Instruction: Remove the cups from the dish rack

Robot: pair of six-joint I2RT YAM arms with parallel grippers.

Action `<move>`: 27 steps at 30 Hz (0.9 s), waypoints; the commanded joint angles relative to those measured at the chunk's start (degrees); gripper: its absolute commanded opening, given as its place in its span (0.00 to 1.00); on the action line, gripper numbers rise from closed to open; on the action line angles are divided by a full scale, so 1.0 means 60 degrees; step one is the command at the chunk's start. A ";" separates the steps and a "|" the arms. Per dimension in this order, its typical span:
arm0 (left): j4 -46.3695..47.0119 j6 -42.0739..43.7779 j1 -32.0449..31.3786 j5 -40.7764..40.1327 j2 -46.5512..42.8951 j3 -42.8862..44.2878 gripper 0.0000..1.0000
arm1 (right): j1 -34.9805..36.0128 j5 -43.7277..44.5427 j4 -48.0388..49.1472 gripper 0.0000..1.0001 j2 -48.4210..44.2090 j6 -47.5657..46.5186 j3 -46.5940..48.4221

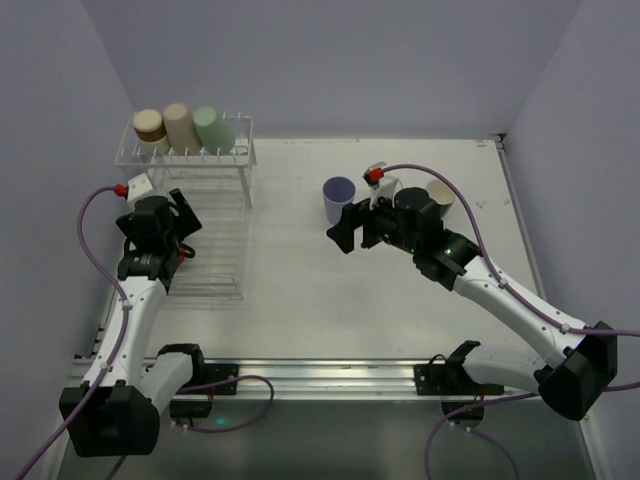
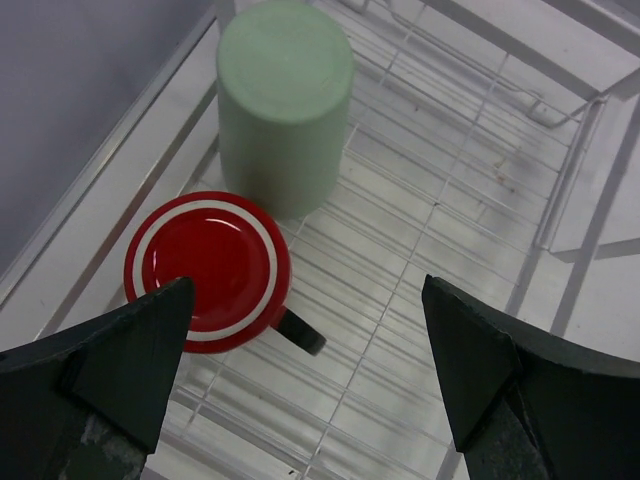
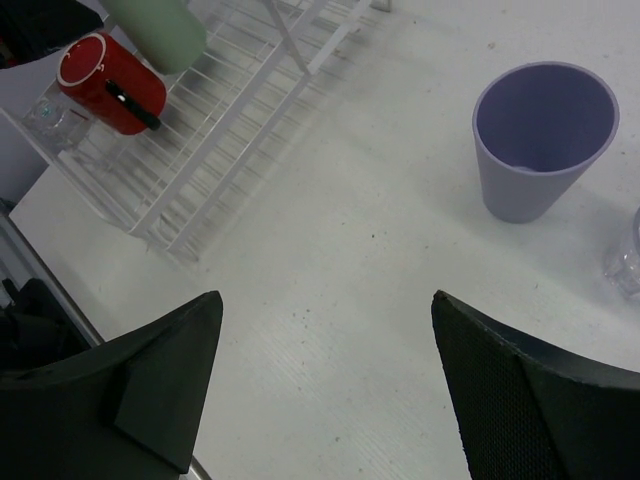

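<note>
The white wire dish rack [image 1: 215,262] stands at the left. On its raised shelf sit a tan-brown cup [image 1: 150,125], a beige cup [image 1: 180,126] and a pale green cup [image 1: 213,129]. My left gripper [image 1: 172,238] hovers over the rack's flat grid [image 2: 440,230], open and empty [image 2: 310,370]. Below it a red cup [image 2: 207,262] stands upside down, touching an upturned pale green cup [image 2: 283,105]. My right gripper [image 1: 345,233] is open and empty [image 3: 325,380] above the table, near an upright purple cup [image 1: 338,198] [image 3: 543,140].
A beige cup [image 1: 441,193] stands behind the right arm. A clear glass [image 3: 626,262] shows at the right edge of the right wrist view, and another [image 3: 48,116] sits in the rack [image 3: 230,110] by the red cup [image 3: 105,80]. Walls close the back and sides.
</note>
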 commanded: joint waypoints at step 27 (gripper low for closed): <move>-0.1180 0.0458 0.1435 -0.0412 0.2556 0.1161 1.00 | 0.0004 -0.0747 0.0882 0.87 0.0170 0.0199 0.0060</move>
